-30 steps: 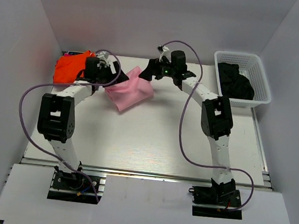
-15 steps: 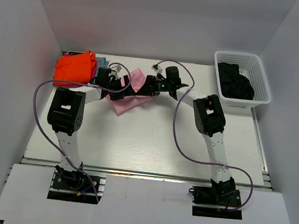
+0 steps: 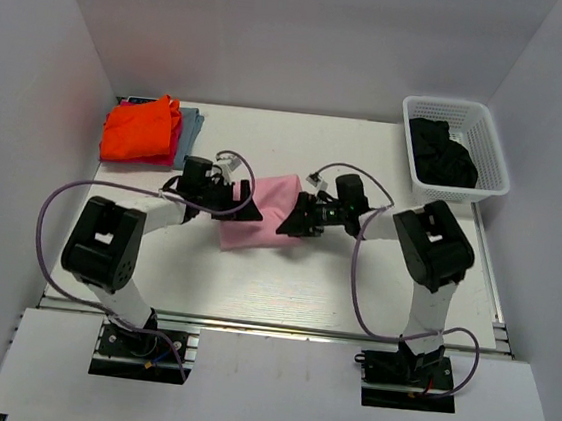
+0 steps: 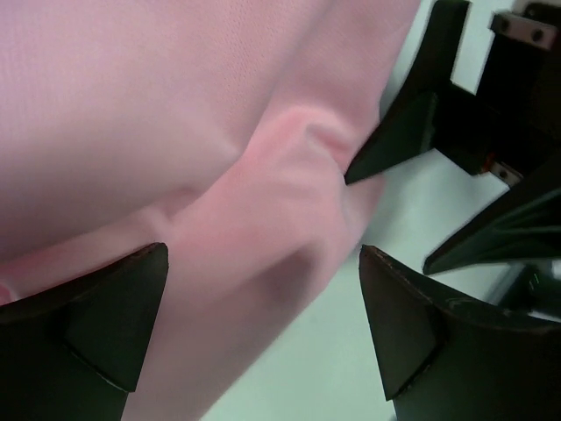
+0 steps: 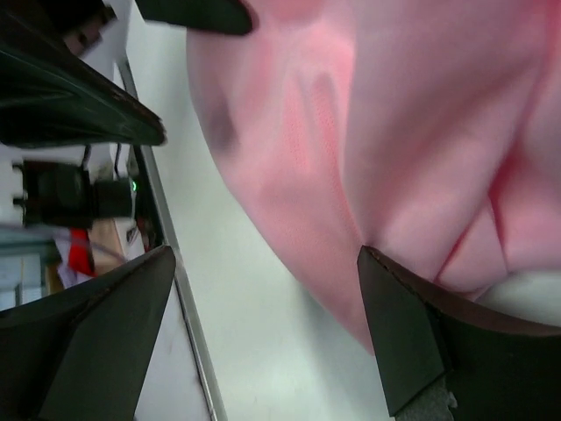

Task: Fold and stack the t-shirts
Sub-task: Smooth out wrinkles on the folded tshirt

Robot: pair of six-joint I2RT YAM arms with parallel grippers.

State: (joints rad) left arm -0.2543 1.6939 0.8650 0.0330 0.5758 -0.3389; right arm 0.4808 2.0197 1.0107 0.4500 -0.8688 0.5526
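Observation:
A light pink t-shirt (image 3: 267, 201) lies folded on the white table, in the middle. My left gripper (image 3: 245, 210) is low at its left edge, jaws open, with pink cloth (image 4: 202, 158) lying between and under the fingers (image 4: 105, 324). My right gripper (image 3: 291, 225) is low at its right edge, jaws open, one finger (image 5: 421, 342) touching the pink cloth (image 5: 368, 132). The two grippers face each other across the shirt. A bright orange t-shirt (image 3: 141, 129) tops a folded stack at the back left, with red and grey-blue cloth (image 3: 192, 118) showing beneath it.
A white mesh basket (image 3: 496, 153) at the back right holds a crumpled black t-shirt (image 3: 441, 152). White walls close in the back and both sides. Purple cables loop from both arms over the table.
Both arms have come down and toward the near side, bringing the pink shirt from the back of the table to the middle. It now lies flat and compact between the open grippers.

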